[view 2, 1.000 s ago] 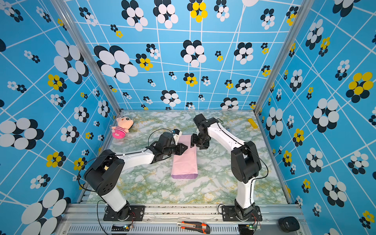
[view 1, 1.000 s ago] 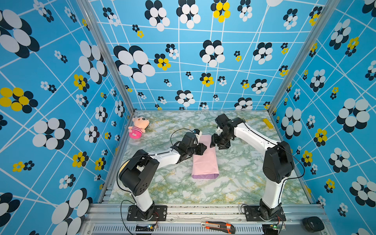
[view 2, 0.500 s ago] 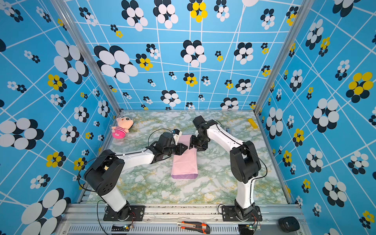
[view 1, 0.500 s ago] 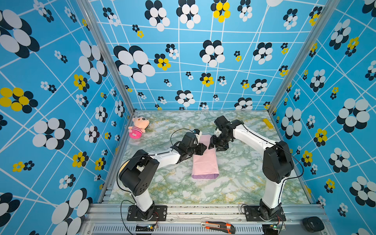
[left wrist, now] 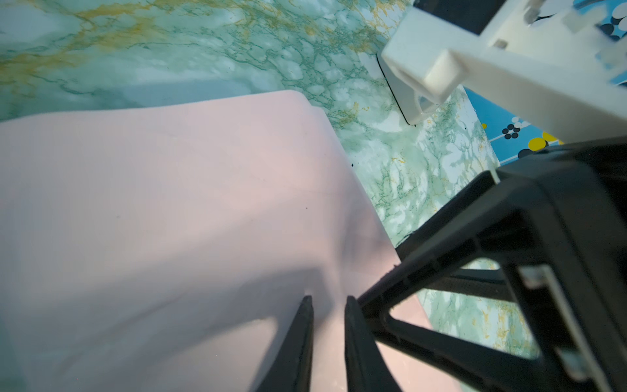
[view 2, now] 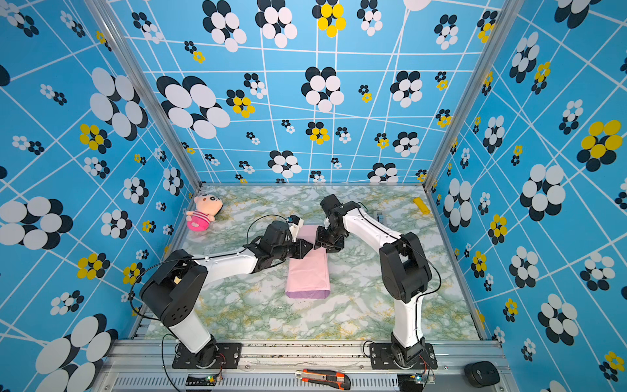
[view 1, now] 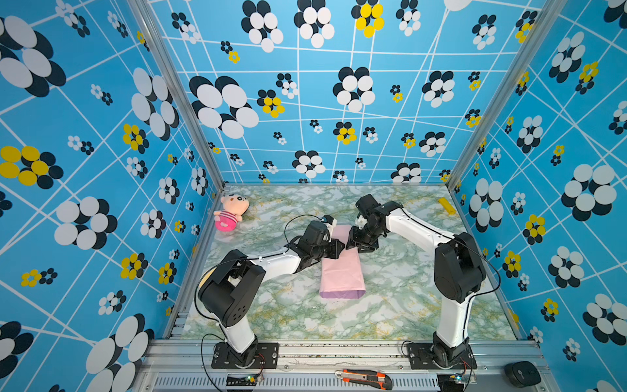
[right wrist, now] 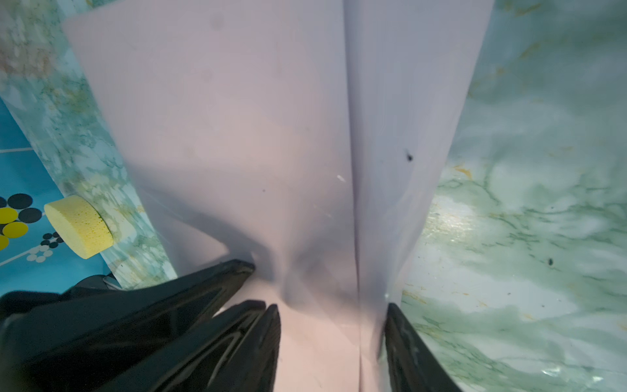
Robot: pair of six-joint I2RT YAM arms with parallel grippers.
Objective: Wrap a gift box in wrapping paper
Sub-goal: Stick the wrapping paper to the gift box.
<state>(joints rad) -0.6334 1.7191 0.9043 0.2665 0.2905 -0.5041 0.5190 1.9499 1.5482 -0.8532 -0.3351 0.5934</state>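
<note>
The wrapping paper [view 1: 342, 275] lies mid-table as a long folded strip, pink face up w/ a lilac band at the near end. Its long axis runs near-to-far, btwn the two arm bases. The gift box isn't visible anywhere; prob. under the strip's far part, but that's a guess.

Both grippers meet over that far part. The left gripper [left wrist: 327, 302] comes in from the strip's left side, fingers nearly pressed together. It looks to be pinching a small pucker of paper, since creases converge on its tips. The right gripper [right wrist: 332, 312] comes from the right side, jaws apart, straddling a raised lengthwise fold, w/ one finger [right wrist: 407, 356] at the paper's edge.

So the fold sits right btwn the right jaws and runs straight ahead along the strip. The right arm looks best placed to clamp it, w/ little sideways shift needed.

The marble table [view 1: 407, 305] surrounds the strip. The plush doll [view 1: 230, 212] is well apart, at the far-left corner.
</note>
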